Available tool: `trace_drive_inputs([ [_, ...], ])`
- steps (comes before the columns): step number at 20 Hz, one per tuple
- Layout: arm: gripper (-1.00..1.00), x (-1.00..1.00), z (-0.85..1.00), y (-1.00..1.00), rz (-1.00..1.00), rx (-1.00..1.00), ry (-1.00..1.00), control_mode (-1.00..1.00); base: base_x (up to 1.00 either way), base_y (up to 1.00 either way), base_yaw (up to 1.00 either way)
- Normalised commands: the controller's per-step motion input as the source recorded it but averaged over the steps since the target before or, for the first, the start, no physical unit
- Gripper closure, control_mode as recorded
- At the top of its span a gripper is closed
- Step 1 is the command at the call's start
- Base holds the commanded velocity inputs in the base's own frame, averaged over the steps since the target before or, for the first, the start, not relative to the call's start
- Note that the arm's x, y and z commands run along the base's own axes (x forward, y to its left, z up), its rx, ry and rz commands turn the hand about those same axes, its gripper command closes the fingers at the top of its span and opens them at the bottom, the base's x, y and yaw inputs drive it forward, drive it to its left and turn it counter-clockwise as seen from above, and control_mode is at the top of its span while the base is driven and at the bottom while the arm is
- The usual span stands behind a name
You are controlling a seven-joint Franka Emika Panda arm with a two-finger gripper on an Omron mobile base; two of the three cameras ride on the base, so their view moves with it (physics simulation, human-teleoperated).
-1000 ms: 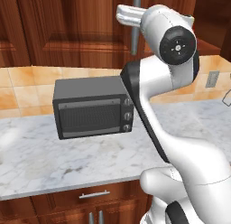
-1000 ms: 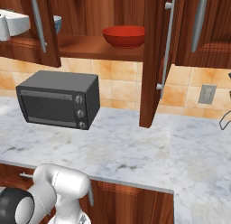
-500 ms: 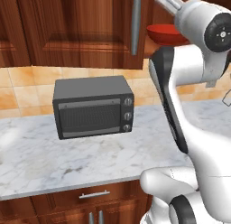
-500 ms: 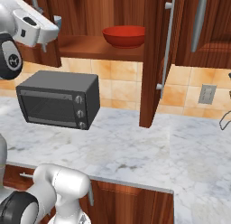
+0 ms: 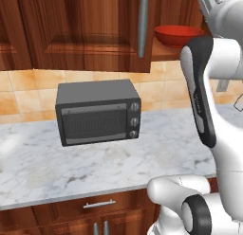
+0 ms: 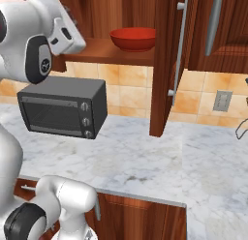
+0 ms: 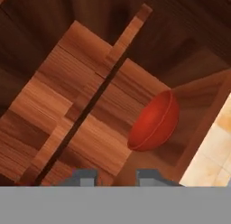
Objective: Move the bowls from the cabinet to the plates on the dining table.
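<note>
A red bowl [image 5: 178, 35] [image 6: 133, 38] stands on the open shelf of the dark wooden cabinet [image 5: 95, 30] [image 6: 164, 65], whose door hangs open to the bowl's right in the right base view. In the hand view the bowl [image 7: 153, 123] lies a little ahead of my gripper [image 7: 117, 175], up and to the right. The fingertips stand slightly apart with nothing between them. My arm reaches up toward the shelf, clear of the bowl. The plates and the dining table are out of view.
A dark toaster oven [image 5: 97, 118] [image 6: 63, 111] sits on the marble counter [image 5: 95, 167] [image 6: 169, 161] below the cabinet. The open cabinet door hangs down over the counter. A wall socket [image 6: 223, 101] is on the tiled wall. Drawers with short handles [image 5: 98, 204] are under the counter.
The arm has swung from in front of the toaster oven up toward the cabinet shelf. The fingers have parted from shut. The bowl has not moved.
</note>
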Motion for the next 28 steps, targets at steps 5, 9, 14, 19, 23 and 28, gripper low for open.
trace_drive_inputs([
  [5, -1.00, 0.42, -0.10, -0.31, 0.12, 0.34, 0.06, -1.00, 0.00, 0.00, 0.00],
  [9, -1.00, 0.38, -0.08, -0.12, 0.17, 0.36, 0.06, -1.00, 0.00, 0.00, 0.00],
  [14, -1.00, 0.51, -0.17, 0.16, 0.12, 0.27, 0.04, -1.00, 0.00, 0.00, 0.00],
  [19, -1.00, 0.58, -0.20, 0.42, 0.08, 0.17, 0.01, -1.00, 0.00, 0.00, 0.00],
  [23, -1.00, 0.28, -0.09, 0.19, 0.17, 0.17, 0.11, -1.00, 0.00, 0.00, 0.00],
  [28, -1.00, 0.19, -0.06, 0.12, 0.21, 0.16, 0.15, -1.00, 0.00, 0.00, 0.00],
])
